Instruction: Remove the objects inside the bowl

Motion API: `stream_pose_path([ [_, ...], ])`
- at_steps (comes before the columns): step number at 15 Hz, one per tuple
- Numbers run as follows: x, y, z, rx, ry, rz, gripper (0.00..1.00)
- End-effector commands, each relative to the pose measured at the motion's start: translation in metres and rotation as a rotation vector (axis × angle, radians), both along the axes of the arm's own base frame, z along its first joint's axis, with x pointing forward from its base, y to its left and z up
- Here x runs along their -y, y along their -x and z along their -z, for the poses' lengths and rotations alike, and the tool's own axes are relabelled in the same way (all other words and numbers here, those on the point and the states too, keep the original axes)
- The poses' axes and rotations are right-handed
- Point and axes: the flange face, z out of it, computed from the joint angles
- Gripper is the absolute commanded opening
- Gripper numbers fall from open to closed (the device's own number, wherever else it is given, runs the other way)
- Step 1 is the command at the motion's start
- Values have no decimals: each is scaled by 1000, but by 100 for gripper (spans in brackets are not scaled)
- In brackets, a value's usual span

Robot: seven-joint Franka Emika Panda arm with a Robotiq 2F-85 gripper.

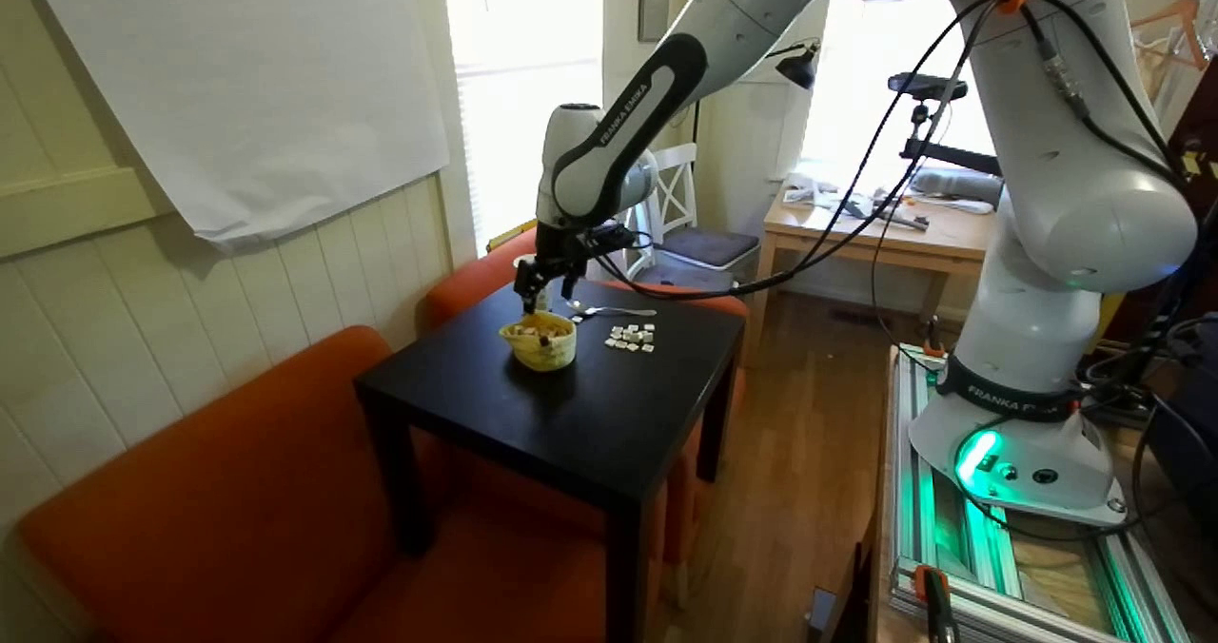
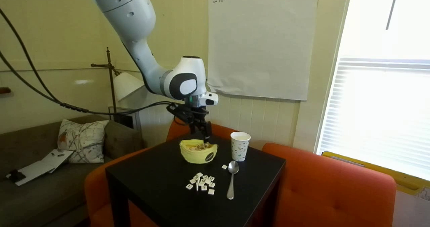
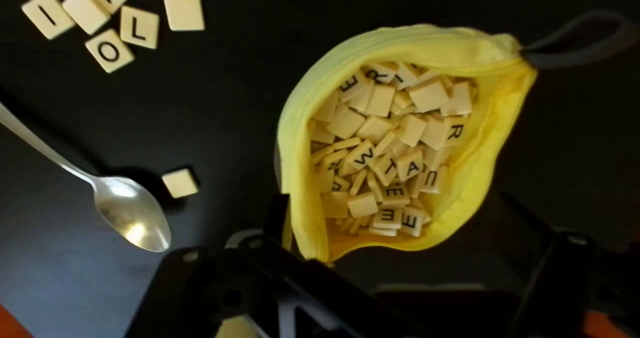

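Arm [image 1: 733,25] bent, its end pointing down; your fingers [image 3: 276,219] stand wide apart by the yellow bowl [image 3: 295,128], touching or not, you can't tell. Bowl upright on worktop [image 2: 154,173], letter tiles [image 3: 361,155] inside; in your wrist view, long axis slants lower left to upper right, dark loop [image 3: 560,59] at the upper end.

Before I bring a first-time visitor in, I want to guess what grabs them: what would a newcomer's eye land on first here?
Most likely the yellow bowl on the black table, holding a pile of letter tiles, with the open gripper hanging close by. Next, I'd guess, the large white arm that reaches in over the table in both exterior views, and the orange chairs beside the table.
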Motion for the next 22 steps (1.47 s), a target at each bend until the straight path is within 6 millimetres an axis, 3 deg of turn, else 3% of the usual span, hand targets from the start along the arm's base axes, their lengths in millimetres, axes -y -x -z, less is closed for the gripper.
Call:
stream_pose_path([
  [1,1,-18,10,17,-4,-201,100],
  [5,2,-34,21,31,27,-421,100],
  [10,-13,-48,44,19,83,-659,100],
  [20,-3,-54,87,-78,141,-746,100],
  [21,-4,-54,91,-87,136,-751,96],
  [22,-4,-54,93,-93,135,-754,76],
])
